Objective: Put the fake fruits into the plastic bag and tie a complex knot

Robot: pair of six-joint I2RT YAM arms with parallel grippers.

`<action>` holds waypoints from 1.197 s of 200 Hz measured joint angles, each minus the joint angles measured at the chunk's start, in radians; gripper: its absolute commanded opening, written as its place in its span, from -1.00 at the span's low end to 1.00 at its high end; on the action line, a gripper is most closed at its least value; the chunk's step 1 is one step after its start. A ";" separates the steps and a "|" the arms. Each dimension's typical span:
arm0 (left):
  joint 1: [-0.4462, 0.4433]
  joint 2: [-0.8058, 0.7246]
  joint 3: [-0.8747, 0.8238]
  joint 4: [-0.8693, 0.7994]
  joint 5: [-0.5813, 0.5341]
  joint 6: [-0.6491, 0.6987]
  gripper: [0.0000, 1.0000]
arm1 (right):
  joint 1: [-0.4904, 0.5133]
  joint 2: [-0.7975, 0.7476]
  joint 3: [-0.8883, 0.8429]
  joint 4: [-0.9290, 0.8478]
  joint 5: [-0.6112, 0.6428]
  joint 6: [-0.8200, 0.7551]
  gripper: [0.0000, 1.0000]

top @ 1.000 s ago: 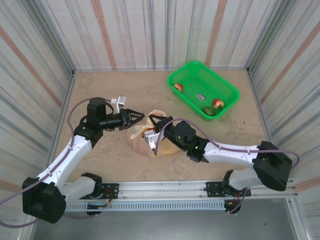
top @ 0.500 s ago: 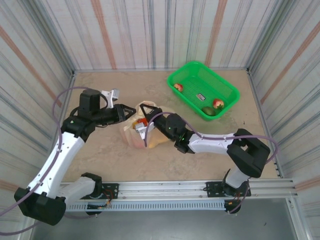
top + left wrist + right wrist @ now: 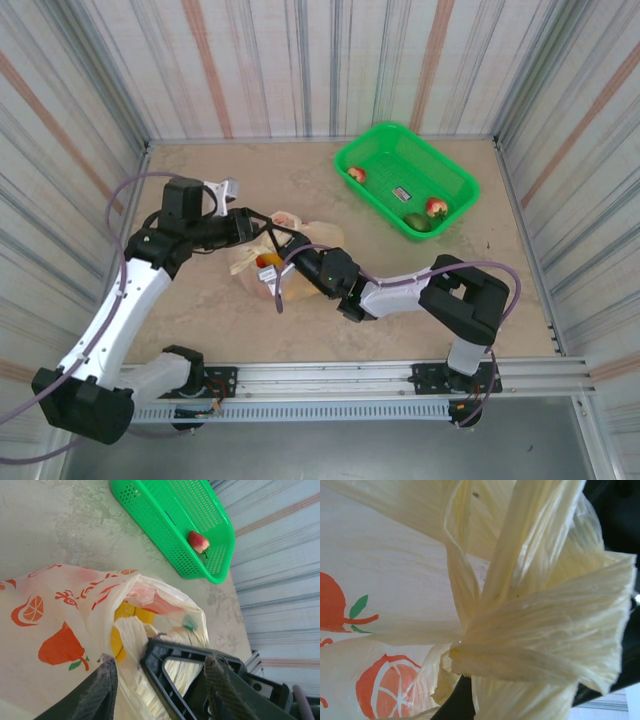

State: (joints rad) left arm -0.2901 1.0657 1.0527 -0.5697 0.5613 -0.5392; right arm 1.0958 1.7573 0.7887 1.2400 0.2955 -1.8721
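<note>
**Two claws crowded at one bag handle**

The right gripper (image 3: pixel 280 238) is closed tight on a pleated handle strip of the plastic bag (image 3: pixel 60 610). In its wrist view the strips cross in a loose twist (image 3: pixel 465 645), and I cannot tell whether that is a locked knot. The left gripper (image 3: pixel 160 677) stands about half open and holds nothing. Its fingers (image 3: pixel 105 680) straddle the right gripper's black frame and the bunched plastic beside it.

That straddle is the main hazard. If the left jaws close where they are, they would likely pinch the other gripper rather than the handle. The film is thin, so a hard pull from the closed jaws could stretch or tear it, or the strip could slip free and the twist fall open. The bag's mouth gapes, showing a yellow fruit (image 3: pixel 125 625) inside. Dragging the bag across the table (image 3: pixel 200 330) could tip that fruit out. Other fake fruits (image 3: pixel 198 541) lie in the green basket (image 3: pixel 165 535), well apart from the bag, so tying now would shut them out.

The bag sits left of centre on the table, between the two grippers. The left arm rises from its base and bends at the elbow, its gripper pointing right and slanting down. The right arm stretches low and far to the left, nearly flat over the table.
</note>
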 measured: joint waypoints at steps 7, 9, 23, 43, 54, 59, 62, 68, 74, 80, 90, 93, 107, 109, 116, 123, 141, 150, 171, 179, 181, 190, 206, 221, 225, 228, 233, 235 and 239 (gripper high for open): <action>0.009 0.009 -0.008 0.011 0.014 -0.013 -0.02 | 0.001 0.002 -0.003 0.011 0.000 -0.003 -1.00; 0.011 0.011 -0.010 0.015 0.018 -0.016 -0.02 | 0.001 0.003 -0.004 0.014 0.001 -0.003 -1.00; 0.028 0.023 -0.040 0.053 0.051 -0.048 -0.06 | 0.005 0.008 -0.007 0.028 0.004 -0.007 -1.00; 0.055 0.031 -0.095 0.108 0.101 -0.100 -0.09 | 0.016 0.018 -0.009 0.043 0.012 -0.018 -1.00; 0.064 0.034 -0.111 0.132 0.119 -0.127 -0.13 | 0.024 0.026 -0.014 0.052 0.020 -0.023 -1.00; 0.067 0.035 -0.121 0.148 0.129 -0.143 -0.14 | 0.028 0.028 -0.016 0.056 0.023 -0.023 -1.00; 0.068 0.035 -0.127 0.159 0.134 -0.148 -0.15 | 0.030 0.029 -0.017 0.059 0.024 -0.024 -1.00; 0.068 0.035 -0.139 0.183 0.149 -0.167 -0.19 | 0.035 0.030 -0.020 0.064 0.026 -0.025 -1.00; 0.068 0.036 -0.152 0.208 0.164 -0.190 -0.27 | 0.038 0.031 -0.023 0.067 0.027 -0.025 -1.00; 0.068 0.038 -0.163 0.230 0.180 -0.210 -0.34 | 0.042 0.032 -0.023 0.071 0.027 -0.025 -1.00; 0.068 0.045 -0.179 0.269 0.205 -0.240 -0.43 | 0.045 0.035 -0.024 0.077 0.030 -0.025 -1.00; 0.068 0.048 -0.183 0.281 0.212 -0.251 -0.45 | 0.046 0.036 -0.024 0.078 0.031 -0.025 -1.00; 0.068 0.060 -0.199 0.329 0.241 -0.288 -0.54 | 0.048 0.036 -0.024 0.082 0.038 -0.026 -1.00; 0.068 0.061 -0.201 0.335 0.245 -0.291 -0.56 | 0.049 0.036 -0.024 0.082 0.039 -0.026 -1.00; 0.068 0.065 -0.206 0.354 0.259 -0.306 -0.62 | 0.049 0.036 -0.024 0.084 0.042 -0.026 -1.00; 0.069 0.069 -0.211 0.375 0.270 -0.320 -0.68 | 0.048 0.036 -0.026 0.084 0.043 -0.026 -1.00; 0.074 0.071 -0.218 0.411 0.284 -0.349 -0.79 | 0.049 0.036 -0.029 0.094 0.046 -0.026 -1.00; 0.074 0.071 -0.219 0.419 0.285 -0.352 -0.80 | 0.050 0.036 -0.029 0.098 0.048 -0.026 -1.00; 0.080 0.063 -0.219 0.408 0.276 -0.343 -0.92 | 0.050 0.036 -0.031 0.099 0.048 -0.026 -1.00; 0.086 0.052 -0.222 0.402 0.274 -0.341 -0.95 | 0.050 0.036 -0.031 0.100 0.046 -0.026 -1.00; 0.089 0.049 -0.224 0.402 0.275 -0.339 -0.96 | 0.050 0.036 -0.031 0.101 0.045 -0.027 -1.00; 0.097 0.034 -0.231 0.401 0.276 -0.340 -1.00 | 0.050 0.036 -0.031 0.106 0.045 -0.028 -1.00; 0.105 0.021 -0.234 0.404 0.286 -0.345 -1.00 | 0.050 0.036 -0.031 0.117 0.042 -0.029 -1.00; 0.106 0.017 -0.237 0.419 0.295 -0.356 -1.00 | 0.050 0.036 -0.031 0.126 0.042 -0.029 -1.00; 0.106 0.017 -0.237 0.422 0.296 -0.357 -1.00 | 0.050 0.036 -0.031 0.127 0.042 -0.029 -1.00; 0.106 0.016 -0.238 0.423 0.296 -0.357 -1.00 | 0.050 0.036 -0.031 0.128 0.042 -0.029 -1.00; 0.106 0.016 -0.238 0.425 0.296 -0.357 -0.98 | 0.050 0.036 -0.031 0.129 0.042 -0.029 -1.00; 0.106 0.016 -0.238 0.426 0.296 -0.357 -0.97 | 0.050 0.036 -0.031 0.129 0.042 -0.029 -1.00; 0.106 0.015 -0.238 0.427 0.297 -0.357 -0.94 | 0.050 0.036 -0.031 0.130 0.042 -0.029 -1.00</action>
State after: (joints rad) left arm -0.1841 1.0805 0.8150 -0.1425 0.8581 -0.8963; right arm 1.1458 1.7935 0.7578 1.3701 0.3374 -1.9011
